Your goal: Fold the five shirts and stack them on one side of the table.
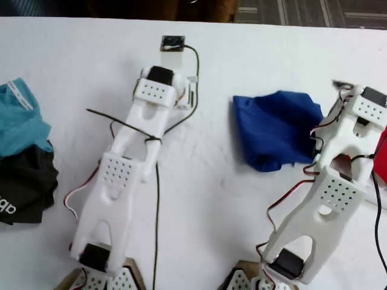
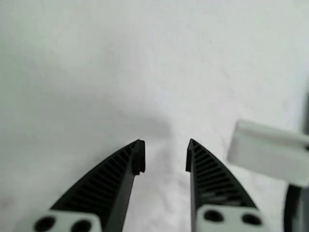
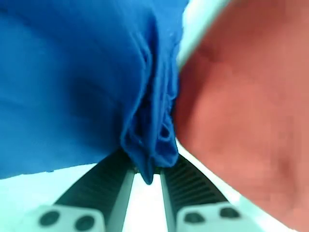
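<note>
A crumpled blue shirt (image 1: pixel 275 130) lies on the white table (image 1: pixel 205 199) right of centre. My right gripper (image 3: pixel 147 169) is shut on a bunched fold of the blue shirt (image 3: pixel 87 87), at the shirt's right edge. A red shirt (image 3: pixel 241 111) lies right beside that fold, and the red shirt (image 1: pixel 382 158) also shows at the table's right edge. At the left edge, a teal shirt (image 1: pixel 21 115) rests partly over a black shirt (image 1: pixel 24 184). My left gripper (image 2: pixel 164 154) hangs open over bare table, nothing between its fingers.
The left arm (image 1: pixel 130 151) stretches up the middle-left of the table, with a black cable (image 1: pixel 157 199) trailing beside it. The right arm (image 1: pixel 329 193) stands between the blue and red shirts. A white block (image 2: pixel 268 152) shows beside the left gripper.
</note>
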Motion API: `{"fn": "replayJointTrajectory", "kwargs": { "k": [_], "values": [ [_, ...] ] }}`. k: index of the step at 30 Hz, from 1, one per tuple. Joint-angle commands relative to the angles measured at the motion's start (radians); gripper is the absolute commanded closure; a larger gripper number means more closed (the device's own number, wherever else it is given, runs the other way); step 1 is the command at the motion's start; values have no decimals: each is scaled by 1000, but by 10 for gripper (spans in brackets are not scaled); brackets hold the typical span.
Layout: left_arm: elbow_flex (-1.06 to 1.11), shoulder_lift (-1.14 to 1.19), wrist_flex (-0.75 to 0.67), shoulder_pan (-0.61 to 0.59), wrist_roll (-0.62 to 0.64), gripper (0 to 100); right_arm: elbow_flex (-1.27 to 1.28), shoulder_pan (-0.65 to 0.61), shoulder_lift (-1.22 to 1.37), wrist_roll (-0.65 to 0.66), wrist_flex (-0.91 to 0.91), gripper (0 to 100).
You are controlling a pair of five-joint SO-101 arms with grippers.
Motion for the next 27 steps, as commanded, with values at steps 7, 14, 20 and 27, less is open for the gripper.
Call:
{"fn": "replayJointTrajectory", "kwargs": {
  "k": [7, 14, 20, 27],
  "values": [
    [-38, -20, 5, 9, -12, 834, -57, 1, -136, 57, 24, 892],
    [-38, -17, -3, 11, -12, 834, -61, 42, -248, 117, 25, 819],
    [-38, -15, -3, 12, -14, 834, -132, -19, -254, 158, -111, 822],
    [-38, -12, 2, 12, -14, 834, -361, -145, -84, 160, -265, 822]
  ]
}}
